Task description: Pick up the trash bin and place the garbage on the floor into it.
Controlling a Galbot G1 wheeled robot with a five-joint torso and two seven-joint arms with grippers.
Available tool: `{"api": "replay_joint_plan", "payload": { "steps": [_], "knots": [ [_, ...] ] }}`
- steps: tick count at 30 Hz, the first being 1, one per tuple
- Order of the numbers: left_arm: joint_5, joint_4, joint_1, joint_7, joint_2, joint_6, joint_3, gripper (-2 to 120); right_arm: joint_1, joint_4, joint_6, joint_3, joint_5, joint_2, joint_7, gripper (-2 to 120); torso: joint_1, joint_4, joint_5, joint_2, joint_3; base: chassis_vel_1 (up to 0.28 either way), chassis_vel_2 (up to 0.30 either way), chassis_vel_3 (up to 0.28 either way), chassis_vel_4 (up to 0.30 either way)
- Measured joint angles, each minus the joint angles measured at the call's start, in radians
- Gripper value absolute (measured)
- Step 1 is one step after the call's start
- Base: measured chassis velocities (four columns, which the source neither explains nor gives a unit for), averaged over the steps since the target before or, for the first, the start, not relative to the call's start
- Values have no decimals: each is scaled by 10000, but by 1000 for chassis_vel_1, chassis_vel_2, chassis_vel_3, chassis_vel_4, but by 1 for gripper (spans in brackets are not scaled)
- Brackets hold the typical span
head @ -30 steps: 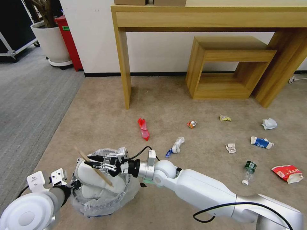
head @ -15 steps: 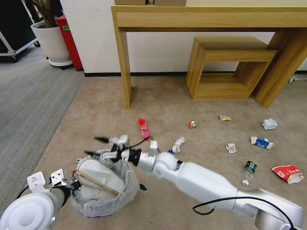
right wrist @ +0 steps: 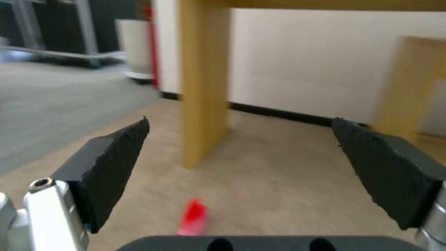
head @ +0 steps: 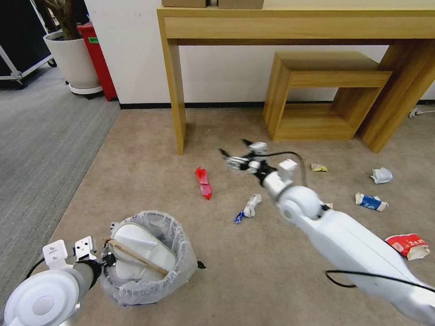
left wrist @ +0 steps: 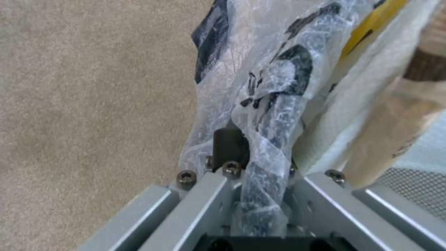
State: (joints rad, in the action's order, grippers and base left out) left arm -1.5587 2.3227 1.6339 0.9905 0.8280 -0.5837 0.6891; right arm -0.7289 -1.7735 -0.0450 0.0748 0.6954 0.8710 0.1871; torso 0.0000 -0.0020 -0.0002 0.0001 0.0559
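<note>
The trash bin (head: 183, 256), lined with a crinkled clear bag, is at the lower left with a white slipper (head: 136, 253) and a wooden stick (head: 138, 258) inside. My left gripper (head: 108, 260) is shut on its bagged rim (left wrist: 274, 115). My right gripper (head: 235, 153) hangs open and empty over the beige floor (head: 253, 271), right of a red wrapper (head: 203, 183) that also lies below its fingers (right wrist: 193, 218). A white and blue wad (head: 250, 207), a yellow wrapper (head: 318, 167), crumpled white paper (head: 381, 175), a blue-white carton (head: 370, 202) and a red bag (head: 408, 246) lie on the floor.
A wooden desk leg (head: 180, 90) stands just behind the red wrapper, and a low wooden stool (head: 317, 95) sits under the desk against the wall. Grey ribbed carpet (head: 41, 145) runs along the left, with a plant pot (head: 74, 59) and a red box (head: 97, 59) beyond.
My right gripper let go of the wooden stick, which now lies in the bin. It then swung up and to the right, away from the bin. The left arm and bin held still.
</note>
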Motion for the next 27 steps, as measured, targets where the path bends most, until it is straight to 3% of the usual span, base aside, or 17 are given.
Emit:
{"api": "replay_joint_plan", "payload": {
  "steps": [8,17,21,27],
  "knots": [
    [106,112,-12,-73,48,-23,-87,0,-2596,-648,-361,-1979,-955,-26,629,100,-1,-3,-4,0,0,0,0,0,0],
    [825,138,-34,-424,228,-100,-196,0,-5371,-1093,18,-4028,-1999,705,685,100,-1,-1,-2,0,-1,0,0,0,0],
    [1342,161,49,-695,270,-151,-154,0,-6551,-1407,628,-4898,-2617,1449,571,100,-1,-2,-1,0,-2,0,0,0,0],
    [1586,246,110,-864,408,-150,-203,0,-7708,-1539,1596,-5817,-4471,3236,486,100,-1,-2,1,-1,0,0,0,0,0]
  ]
}}
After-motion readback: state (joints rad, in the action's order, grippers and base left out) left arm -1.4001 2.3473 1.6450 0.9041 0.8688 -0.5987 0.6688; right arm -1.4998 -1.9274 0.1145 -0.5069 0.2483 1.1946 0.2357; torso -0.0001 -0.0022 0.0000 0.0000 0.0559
